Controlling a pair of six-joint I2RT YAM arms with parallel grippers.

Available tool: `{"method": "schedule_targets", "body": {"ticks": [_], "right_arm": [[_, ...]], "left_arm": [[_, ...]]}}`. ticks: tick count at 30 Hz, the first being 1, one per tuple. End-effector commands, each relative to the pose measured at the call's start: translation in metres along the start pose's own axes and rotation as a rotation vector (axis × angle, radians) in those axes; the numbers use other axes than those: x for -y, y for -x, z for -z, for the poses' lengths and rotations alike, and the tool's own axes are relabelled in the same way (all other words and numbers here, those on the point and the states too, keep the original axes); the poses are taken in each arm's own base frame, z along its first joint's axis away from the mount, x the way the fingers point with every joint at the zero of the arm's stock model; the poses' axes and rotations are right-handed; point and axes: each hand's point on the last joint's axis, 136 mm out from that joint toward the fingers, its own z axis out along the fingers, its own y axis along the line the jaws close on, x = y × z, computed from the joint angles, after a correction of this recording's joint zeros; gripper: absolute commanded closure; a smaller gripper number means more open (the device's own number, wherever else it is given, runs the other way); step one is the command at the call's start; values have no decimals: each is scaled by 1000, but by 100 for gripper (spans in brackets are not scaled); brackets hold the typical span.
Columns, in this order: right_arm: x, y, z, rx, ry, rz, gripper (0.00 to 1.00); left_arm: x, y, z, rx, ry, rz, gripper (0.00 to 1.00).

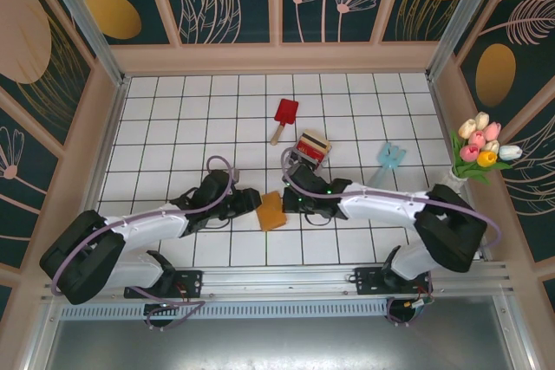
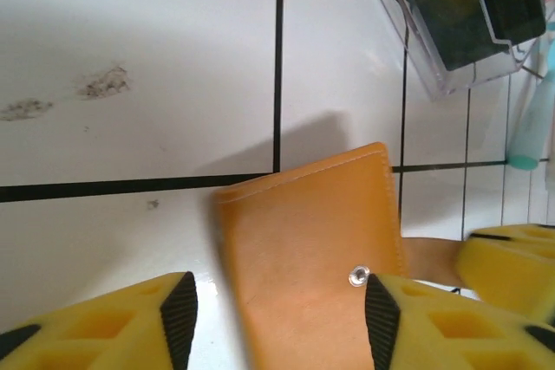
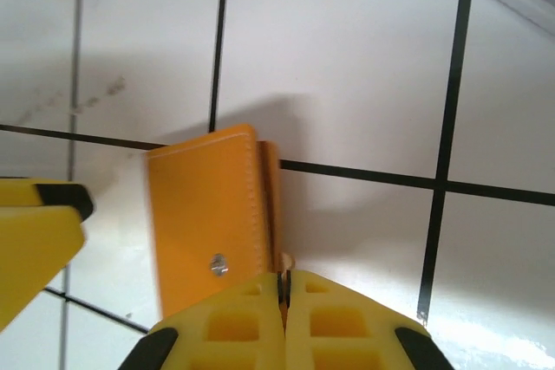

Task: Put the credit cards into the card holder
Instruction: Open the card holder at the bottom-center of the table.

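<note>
**White tiled table (image 1: 173, 136) — card holder sits between both claws**

Card holder (image 1: 271, 210) lies flat near the front edge. Left gripper (image 2: 279, 322) is spread, with the holder's near end between its fingers. Right gripper (image 3: 284, 301) is pressed together at the holder's side edge. There's a thin tan sliver at its tips — can't tell what. Further out: clear box (image 2: 429, 67) with credit cards (image 1: 314, 141), then red paddle (image 1: 284, 114).

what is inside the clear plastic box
Stacked cards sit in the clear plastic box, red, tan and black showing. How many lie under the top ones is covered.
</note>
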Motion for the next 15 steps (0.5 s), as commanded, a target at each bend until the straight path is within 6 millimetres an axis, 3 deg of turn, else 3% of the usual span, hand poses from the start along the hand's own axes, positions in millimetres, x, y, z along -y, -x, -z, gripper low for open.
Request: {"method": "schedule_targets", "body": {"ticks": [1,9,15], "right_arm": [[-22,8,19,28,167,-35,95],[-49,15,40,43,358,-67,93],[-52,19,42,56,383,-74,93]], "left_arm": [[5,8,7,27,19,-18,39],[52,13,13,-9,-140,-40,30],[56,8,6,-49,-159,-43,29]]}}
